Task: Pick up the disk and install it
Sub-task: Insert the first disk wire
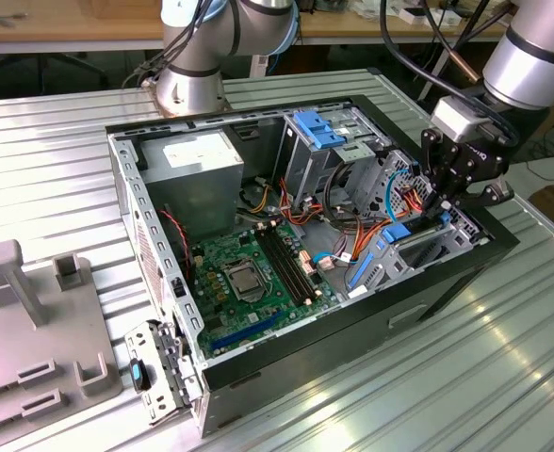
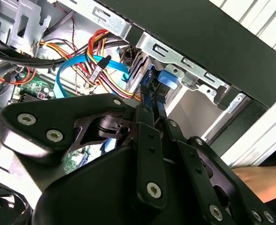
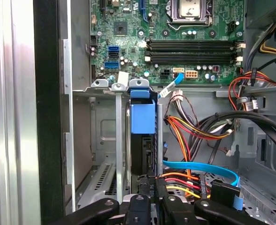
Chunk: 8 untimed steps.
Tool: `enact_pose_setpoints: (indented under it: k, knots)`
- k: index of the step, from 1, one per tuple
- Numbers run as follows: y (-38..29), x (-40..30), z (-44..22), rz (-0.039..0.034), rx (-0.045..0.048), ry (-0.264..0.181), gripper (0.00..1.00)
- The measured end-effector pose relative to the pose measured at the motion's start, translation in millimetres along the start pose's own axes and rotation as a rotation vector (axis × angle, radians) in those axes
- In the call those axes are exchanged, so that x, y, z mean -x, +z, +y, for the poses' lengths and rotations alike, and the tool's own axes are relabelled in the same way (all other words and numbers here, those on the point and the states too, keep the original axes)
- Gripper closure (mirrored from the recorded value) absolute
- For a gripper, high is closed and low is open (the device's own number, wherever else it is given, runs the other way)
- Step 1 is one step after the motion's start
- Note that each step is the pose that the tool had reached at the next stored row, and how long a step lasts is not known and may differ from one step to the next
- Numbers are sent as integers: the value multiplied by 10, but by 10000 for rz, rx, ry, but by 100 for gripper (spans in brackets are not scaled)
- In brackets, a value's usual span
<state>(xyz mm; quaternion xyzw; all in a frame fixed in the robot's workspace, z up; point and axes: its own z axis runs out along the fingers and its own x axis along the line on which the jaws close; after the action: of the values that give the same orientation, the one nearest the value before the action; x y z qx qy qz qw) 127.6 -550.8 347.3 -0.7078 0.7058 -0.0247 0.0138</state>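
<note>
Thing to move: flat grey-metal disk (image 3: 142, 117) with a bright blue plastic frame, standing on its edge in the silver metal drive cage (image 3: 105, 140) at one end of the open black computer case (image 1: 447, 282).
Tool: black two-finger gripper (image 3: 152, 197), squeezed tight on the disk's thin edge, one finger on each side.
First wrist view: looks straight down the disk, with the green circuit board (image 3: 175, 42) beyond it and a flat blue cable (image 3: 199, 166) just beside the fingers.
Second wrist view: seen from behind the gripper (image 2: 152, 101); fingertips meet at the blue frame (image 2: 165, 80); red, yellow and orange wires (image 2: 100, 42) bunched close by.
Exterior view: the whole case lying on its side on a ribbed silver table (image 1: 51, 160), a grey power box (image 1: 197, 165) inside, a grey plastic stand (image 1: 32, 311) at the exterior view's left.
Arm: silver and grey arm (image 1: 531, 56) coming in from the exterior view's right, bent down, gripper (image 1: 444, 202) pointing into the case.
</note>
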Motion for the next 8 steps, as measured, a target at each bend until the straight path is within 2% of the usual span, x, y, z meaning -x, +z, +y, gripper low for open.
enact_pose_setpoints:
  k: [8]
  knots:
    - [21, 0, 1, -40, 0, 2, 83]
